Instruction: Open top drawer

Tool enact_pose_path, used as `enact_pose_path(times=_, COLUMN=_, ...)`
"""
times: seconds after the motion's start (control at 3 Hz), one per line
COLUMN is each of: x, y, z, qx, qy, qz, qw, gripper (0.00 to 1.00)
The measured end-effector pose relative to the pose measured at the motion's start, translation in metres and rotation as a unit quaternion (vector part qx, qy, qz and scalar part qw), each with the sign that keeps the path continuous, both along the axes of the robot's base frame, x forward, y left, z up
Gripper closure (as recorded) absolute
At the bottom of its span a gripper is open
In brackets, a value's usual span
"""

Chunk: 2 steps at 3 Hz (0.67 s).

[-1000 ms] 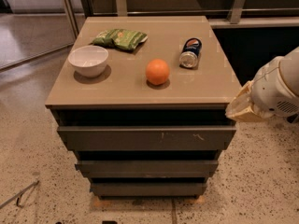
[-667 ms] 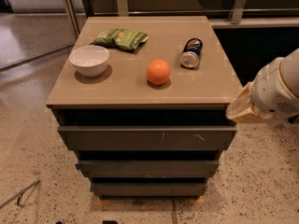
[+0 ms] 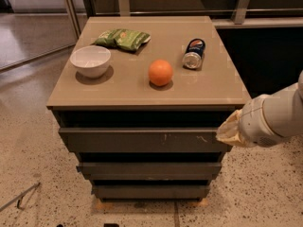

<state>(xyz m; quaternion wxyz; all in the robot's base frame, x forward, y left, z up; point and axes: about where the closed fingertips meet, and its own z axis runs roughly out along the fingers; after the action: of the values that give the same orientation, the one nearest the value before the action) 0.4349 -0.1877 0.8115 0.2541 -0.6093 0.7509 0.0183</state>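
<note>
The top drawer [image 3: 142,141] is the widest dark grey-brown front of the cabinet, just under the tan top, with pale scratches right of centre. Its front stands level with a dark gap above it. Two narrower drawer fronts [image 3: 149,170] sit below it. My gripper [image 3: 223,134] is at the end of the white arm with a tan wrist cover. It comes in from the right and sits at the top drawer's right end, level with the front. Its tip is against or just in front of the drawer's right edge.
On the cabinet top [image 3: 118,91] are a white bowl [image 3: 90,60], a green snack bag [image 3: 122,38], an orange [image 3: 160,72] and a soda can [image 3: 194,54] lying on its side. A dark counter with metal rails stands behind. The floor is speckled.
My arm has moved down and to the left, from beside the cabinet top's right corner to the right end of the top drawer. The drawer front has not visibly moved.
</note>
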Motion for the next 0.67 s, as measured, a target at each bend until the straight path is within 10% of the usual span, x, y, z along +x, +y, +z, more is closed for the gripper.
enact_pose_path(times=0.33, x=0.0016, y=0.0221, z=-0.0470, qx=0.025, qy=0.005, qz=0.024, qw=0.9994, gripper=0.98)
enact_pose_path(times=0.67, x=0.0017, y=0.0220, z=-0.0469, qx=0.024, qy=0.004, qz=0.024, qw=0.9994, gripper=0.75)
